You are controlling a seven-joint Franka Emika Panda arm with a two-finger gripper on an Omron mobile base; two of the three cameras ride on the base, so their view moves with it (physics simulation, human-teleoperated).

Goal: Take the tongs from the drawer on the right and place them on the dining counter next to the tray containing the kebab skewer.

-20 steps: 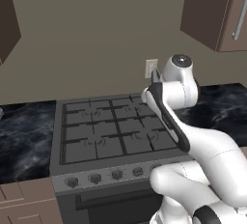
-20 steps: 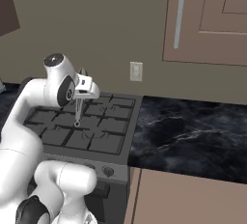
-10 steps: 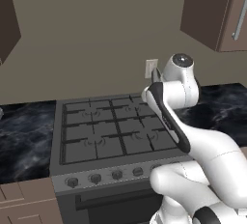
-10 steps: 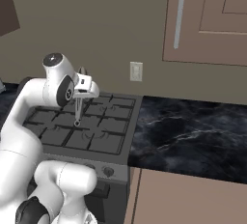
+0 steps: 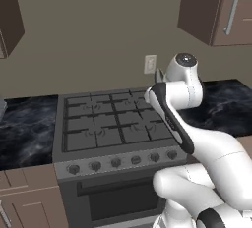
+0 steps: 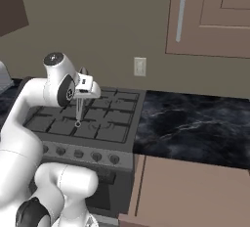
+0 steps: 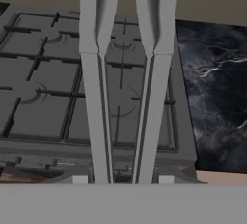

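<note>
My gripper (image 6: 80, 96) hangs over the stove and is shut on the tongs (image 6: 78, 112), which point forward toward the wall above the burner grates. In the hand view the tongs (image 7: 96, 97) show as two long silver arms running up from the gripper (image 7: 123, 179), a narrow gap between them. The light-brown drawer (image 6: 190, 192) appears pulled out below the black counter, right of the stove. The dining counter, the tray and the kebab skewer are out of view.
A grey gas stove (image 5: 113, 124) with a row of knobs sits between two stretches of black marble counter (image 6: 195, 128). Brown wall cabinets (image 6: 215, 15) hang above on the right. A wall outlet (image 6: 140, 66) is behind the stove.
The whole picture has shifted very slightly, so the camera has moved a little. The grip on the tongs and the arm's pose look the same.
</note>
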